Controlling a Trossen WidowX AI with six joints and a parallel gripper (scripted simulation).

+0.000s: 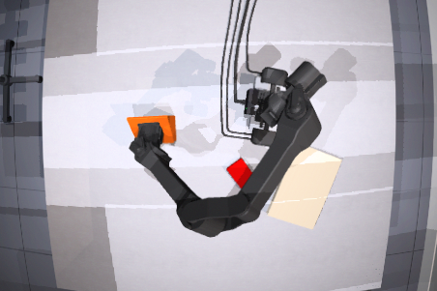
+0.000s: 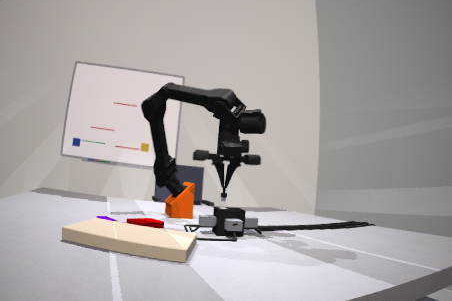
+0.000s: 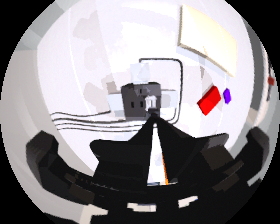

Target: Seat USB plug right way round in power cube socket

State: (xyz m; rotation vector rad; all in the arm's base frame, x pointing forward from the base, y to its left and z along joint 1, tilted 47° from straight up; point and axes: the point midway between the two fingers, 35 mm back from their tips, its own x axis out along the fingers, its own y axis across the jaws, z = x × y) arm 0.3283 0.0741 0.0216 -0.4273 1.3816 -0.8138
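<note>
The black power cube (image 2: 229, 221) (image 3: 136, 98) stands on the table with grey plugs in its sides and cables running off. My gripper (image 2: 224, 192) (image 3: 154, 120) points straight down above the cube's top and is shut on the small pale USB plug (image 2: 224, 197). The plug hangs a short way above the cube and is clear of the top socket. In the overhead view the wrist (image 1: 263, 105) covers the cube and the plug. I cannot tell which way round the plug is turned.
Black cables (image 1: 242, 14) (image 2: 320, 225) (image 3: 75, 118) run from the cube to the table's far edge. A flat red block (image 1: 240, 171) (image 2: 145, 222) (image 3: 209, 98), a small purple piece (image 2: 106, 218) (image 3: 228, 95) and a cream slab (image 1: 305, 188) (image 2: 130, 239) (image 3: 209, 41) lie nearby. An orange block (image 1: 166, 127) (image 2: 182, 201) stands at the arm's base.
</note>
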